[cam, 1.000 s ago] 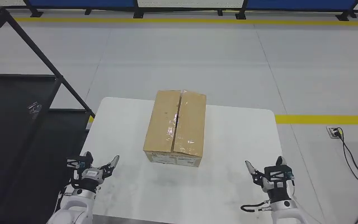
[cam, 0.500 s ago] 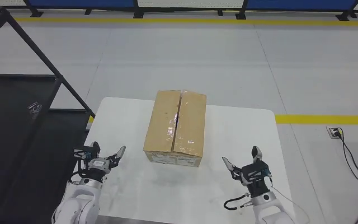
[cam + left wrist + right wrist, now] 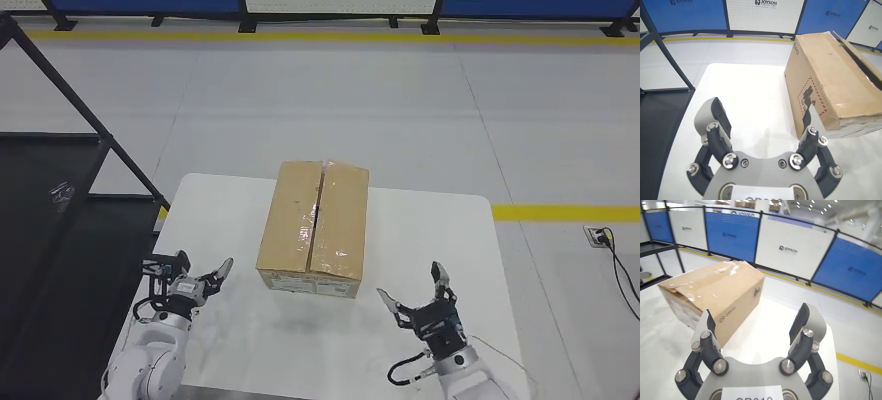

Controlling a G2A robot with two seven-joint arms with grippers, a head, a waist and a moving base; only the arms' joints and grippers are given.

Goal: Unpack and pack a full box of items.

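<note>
A brown cardboard box (image 3: 314,227) stands in the middle of the white table (image 3: 430,240), its top flaps parted along the centre seam. The box (image 3: 829,83) shows a red-dashed label on its side in the left wrist view, and one top flap edge lifts slightly. My left gripper (image 3: 192,276) is open near the table's front left, a short way from the box's near left corner. My right gripper (image 3: 413,288) is open at the front right, apart from the box (image 3: 715,292). Both grippers (image 3: 763,111) (image 3: 755,317) hold nothing.
A black metal rack (image 3: 60,180) stands beside the table's left edge. Bare table surface lies in front of the box and to its right. Blue and white fence panels (image 3: 791,249) ring the floor beyond.
Both arms have moved inward and forward toward the box; the right gripper shifted left the most. The box has not moved.
</note>
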